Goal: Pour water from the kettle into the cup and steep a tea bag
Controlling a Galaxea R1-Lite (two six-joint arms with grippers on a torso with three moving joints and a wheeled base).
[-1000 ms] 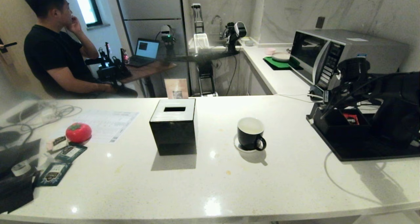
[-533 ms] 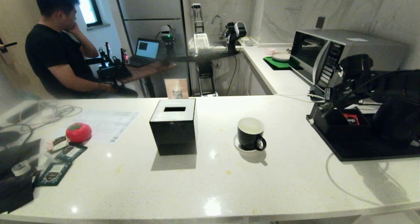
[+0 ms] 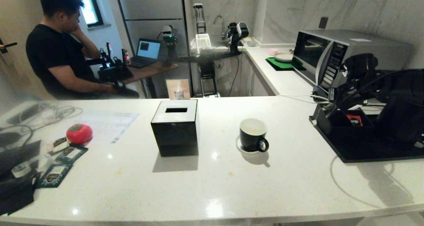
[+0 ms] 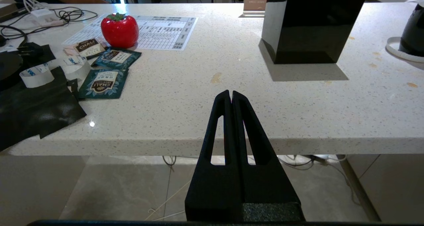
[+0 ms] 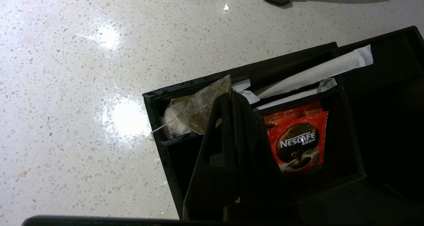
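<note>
The cup (image 3: 253, 134) stands on its small white saucer (image 3: 239, 146) mid-tabletop (image 3: 212, 186), handle turned toward the near right, its white inside open to the top so a bag can drop straight in; I cannot tell how much water it holds. To its left sits the black tissue box (image 3: 175, 128), well apart. Far to the right lies a black tray (image 3: 364, 155) with a compartmented organiser (image 5: 159, 103), and my right tool (image 5: 232, 97) hangs over it, fingers pressed together. In the right wrist view the tea bag (image 5: 198, 108) appears at the tips of the closed fingers, above the organiser's corner compartment, its string trailing out; I judge I am pinching an edge of it, though the contact itself is hidden behind the fingers. A red coffee sachet (image 5: 298, 141) fills the next compartment. The kettle I take to be the dark bulk behind my arm (image 3: 397, 120), mostly hidden. My left tool (image 4: 232, 97) is parked before the near tabletop edge, fingers pressed together and empty. Sealed tea packets (image 4: 104, 82) and a red tomato-shaped thing (image 4: 120, 30) lie at the left. A person (image 3: 59, 54) sits beyond the tabletop.
</note>
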